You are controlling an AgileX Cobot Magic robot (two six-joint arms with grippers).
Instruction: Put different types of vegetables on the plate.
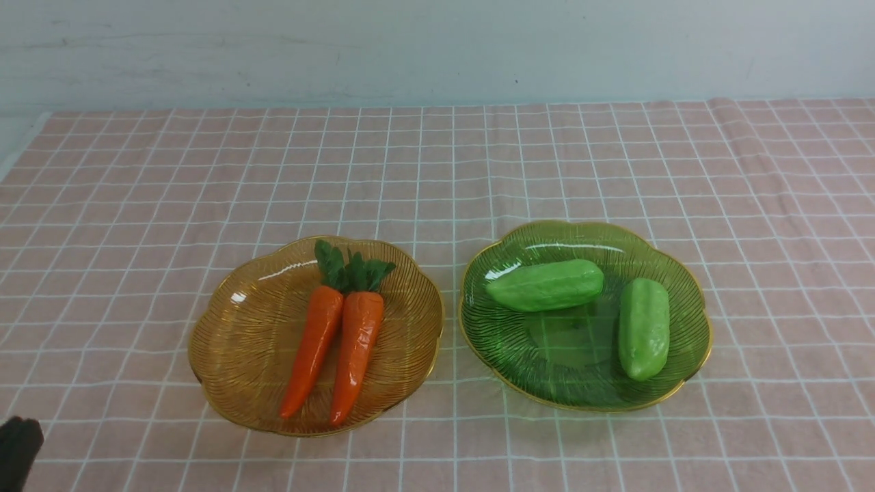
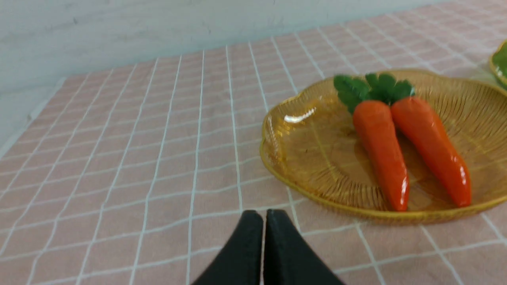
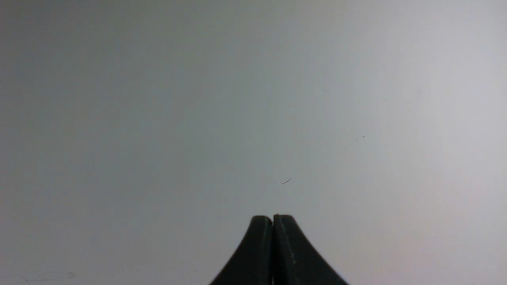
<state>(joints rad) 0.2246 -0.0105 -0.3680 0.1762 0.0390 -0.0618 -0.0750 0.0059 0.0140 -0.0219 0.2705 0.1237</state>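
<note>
Two orange carrots (image 1: 311, 348) (image 1: 355, 345) with green leafy tops lie side by side in an amber glass plate (image 1: 232, 355). Two light-green gourds (image 1: 545, 285) (image 1: 643, 327) lie in a green glass plate (image 1: 574, 379) to its right. In the left wrist view the carrots (image 2: 380, 150) (image 2: 431, 150) rest in the amber plate (image 2: 301, 158), a short way beyond my left gripper (image 2: 263, 215), which is shut and empty above the cloth. Only a dark bit of the left gripper (image 1: 19, 444) shows at the front view's lower left corner. My right gripper (image 3: 272, 219) is shut, empty, facing a plain grey surface.
A pink checked cloth (image 1: 437, 164) covers the table up to a pale wall (image 1: 437, 48) at the back. The cloth's left edge (image 1: 20, 147) shows bare table beside it. A sliver of the green plate (image 2: 500, 63) shows in the left wrist view.
</note>
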